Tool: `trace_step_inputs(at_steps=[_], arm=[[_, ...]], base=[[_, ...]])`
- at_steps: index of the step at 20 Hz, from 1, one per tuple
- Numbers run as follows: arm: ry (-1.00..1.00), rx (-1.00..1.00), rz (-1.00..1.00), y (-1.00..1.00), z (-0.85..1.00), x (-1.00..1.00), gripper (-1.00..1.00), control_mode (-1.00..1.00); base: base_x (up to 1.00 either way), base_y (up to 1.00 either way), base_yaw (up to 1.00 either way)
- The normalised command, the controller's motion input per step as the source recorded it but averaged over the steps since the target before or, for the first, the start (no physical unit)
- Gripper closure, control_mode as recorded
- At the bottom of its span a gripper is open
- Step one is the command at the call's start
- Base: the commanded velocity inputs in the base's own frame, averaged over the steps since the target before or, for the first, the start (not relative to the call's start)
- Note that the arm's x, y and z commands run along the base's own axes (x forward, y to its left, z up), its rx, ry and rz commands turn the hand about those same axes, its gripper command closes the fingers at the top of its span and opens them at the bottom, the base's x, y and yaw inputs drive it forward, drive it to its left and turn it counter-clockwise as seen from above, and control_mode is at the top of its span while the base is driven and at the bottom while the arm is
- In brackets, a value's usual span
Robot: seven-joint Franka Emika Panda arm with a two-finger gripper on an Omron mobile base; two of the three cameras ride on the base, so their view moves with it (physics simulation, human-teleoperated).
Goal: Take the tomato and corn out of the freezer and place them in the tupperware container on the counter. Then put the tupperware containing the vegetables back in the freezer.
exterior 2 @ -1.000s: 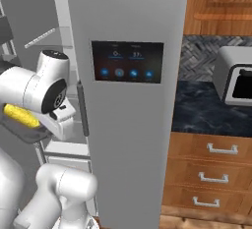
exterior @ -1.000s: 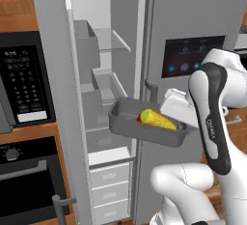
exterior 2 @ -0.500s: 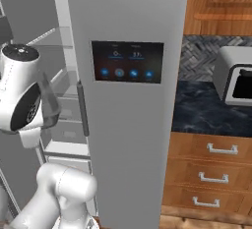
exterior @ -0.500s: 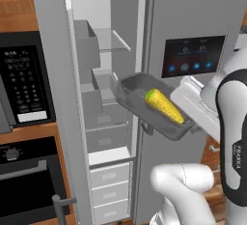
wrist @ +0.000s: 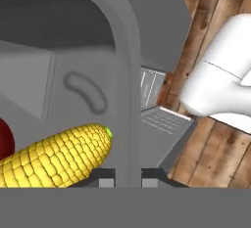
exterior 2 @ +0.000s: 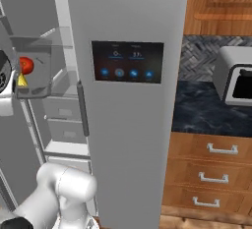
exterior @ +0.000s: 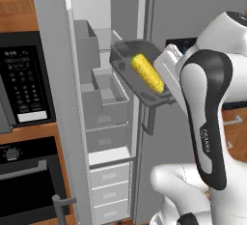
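The grey tupperware container [exterior: 126, 50] hangs in the air, tilted, in front of the open freezer [exterior: 107, 104] at upper-shelf height. The yellow corn [exterior: 147, 72] lies in it; in the hand view the corn [wrist: 55, 158] is beside the red tomato [wrist: 4, 143] at the left edge. From the right base view the tomato [exterior 2: 26, 65] and a bit of corn [exterior 2: 22, 79] show through the container's open top. My gripper [wrist: 128, 179] is shut on the container's near rim [wrist: 125, 75], one fingertip on each side.
A black microwave [exterior: 24, 81] and an oven [exterior: 29, 171] stand left of the freezer. The fridge door with its display panel [exterior 2: 128, 62] is on the right. Beyond it, the dark counter [exterior 2: 197, 110] carries a toaster [exterior 2: 237, 78] above wooden drawers [exterior 2: 216, 149].
The arm has raised the container with the corn and tomato from mid height up to the freezer's upper shelves and swung it closer to the opening.
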Motion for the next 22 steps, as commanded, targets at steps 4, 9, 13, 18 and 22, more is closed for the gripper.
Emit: trace_step_inputs(at_steps=[4,9,13,18,22], arm=[[-0.02,0.0,-0.14,0.63,0.29,0.9,1.0,-1.0],[0.0,0.01,-0.08,0.34,0.3,0.98,1.0,-1.0],[0.0,0.02,-0.03,0.14,0.06,1.0,1.0,-1.0],[-0.01,0.03,0.0,0.05,0.0,0.93,1.0,-1.0],[-0.07,0.0,0.0,0.21,0.0,0.73,1.0,-1.0]], base=[[0.0,0.0,0.0],[0.0,0.0,0.0],[0.0,0.0,0.0],[0.0,0.0,0.0],[0.0,0.0,0.0]])
